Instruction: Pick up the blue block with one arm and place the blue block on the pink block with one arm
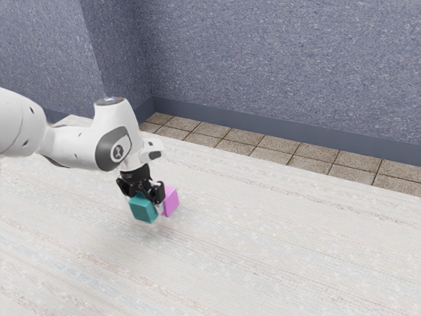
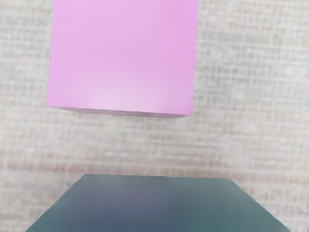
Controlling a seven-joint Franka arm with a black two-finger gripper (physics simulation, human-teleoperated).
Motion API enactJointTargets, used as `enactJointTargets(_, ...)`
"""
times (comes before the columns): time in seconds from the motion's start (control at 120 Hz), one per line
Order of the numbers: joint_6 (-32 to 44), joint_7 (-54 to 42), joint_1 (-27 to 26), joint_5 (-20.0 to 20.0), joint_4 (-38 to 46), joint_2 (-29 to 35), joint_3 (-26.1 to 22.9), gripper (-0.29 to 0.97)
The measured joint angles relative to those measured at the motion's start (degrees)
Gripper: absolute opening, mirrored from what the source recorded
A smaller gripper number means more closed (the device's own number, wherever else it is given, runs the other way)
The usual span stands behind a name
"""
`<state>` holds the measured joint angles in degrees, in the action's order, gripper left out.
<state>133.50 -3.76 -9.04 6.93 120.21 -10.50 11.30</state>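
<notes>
- The pale, streaked table (image 1: pixel 263 263) spreads across the foreground and carries both blocks' area.
- The blue block (image 1: pixel 143 210), teal in tone, sits slightly tilted under the hand. I cannot tell whether it is clear of the table top.
- The black gripper (image 1: pixel 143 195) comes down on it from above, its fingers (image 1: pixel 158 193) clamped on the block's upper part from two sides.
- In the wrist view the blue block (image 2: pixel 159 205) is the dark shape just under the hand, with a strip of bare table between it and the pink block (image 2: pixel 123 55).
- The pink block (image 1: pixel 171 201) rests on the table just beyond the blue one, toward the exterior view's right.
- The white arm (image 1: pixel 79 141) reaches in from the exterior view's left.
- Behind the table lie a brown tiled floor (image 1: pixel 296 155) and a speckled blue-grey wall (image 1: pixel 276 59).
</notes>
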Motion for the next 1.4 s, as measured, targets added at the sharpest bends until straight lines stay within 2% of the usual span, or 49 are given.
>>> enactJointTargets(0.117, -6.3, -0.2, 0.3, -2.0, -8.3, -1.7, 0.7, 0.36)
enactJointTargets(0.258, -12.8, -1.0, 1.4, -3.0, -18.4, -8.3, 1.0, 0.34)
enactJointTargets(0.392, -16.1, -2.0, 3.1, -3.1, -21.9, -11.6, 0.9, 0.3)
enactJointTargets(0.667, -18.5, -4.0, 3.3, -3.0, -28.4, -17.2, 0.3, 0.26)
enactJointTargets(0.917, -18.7, -5.3, 3.3, 1.1, -28.9, -18.9, -0.1, 0.26)
enactJointTargets(1.025, -18.8, -5.8, 3.4, 2.8, -28.9, -19.1, 0.0, 0.42)
enactJointTargets(1.117, -18.9, -6.4, 3.4, 3.8, -28.9, -19.2, 0.0, 0.51)
enactJointTargets(1.4, -19.1, -7.5, 3.4, 4.6, -28.4, -17.8, 0.1, 0.64)
